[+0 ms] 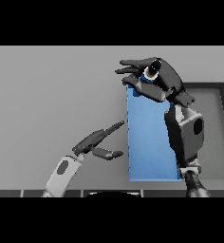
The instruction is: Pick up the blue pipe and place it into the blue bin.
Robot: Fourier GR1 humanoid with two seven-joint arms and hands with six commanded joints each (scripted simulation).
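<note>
The blue bin (149,142) lies as a long blue rectangle right of centre, running from the table's front toward the far side. My right hand (161,76) hovers over the bin's far end, its fingers pointing left and curled around the blue pipe (148,73). Only short blue parts, a pale ring and the black end of the pipe show at the fingers and thumb. My left hand (96,141) floats to the left of the bin, near the front, with straight fingers and nothing in it.
A dark-rimmed grey tray (213,128) sits right of the bin, partly behind my right forearm (185,133). The grey table (52,95) stretches to the left and far side.
</note>
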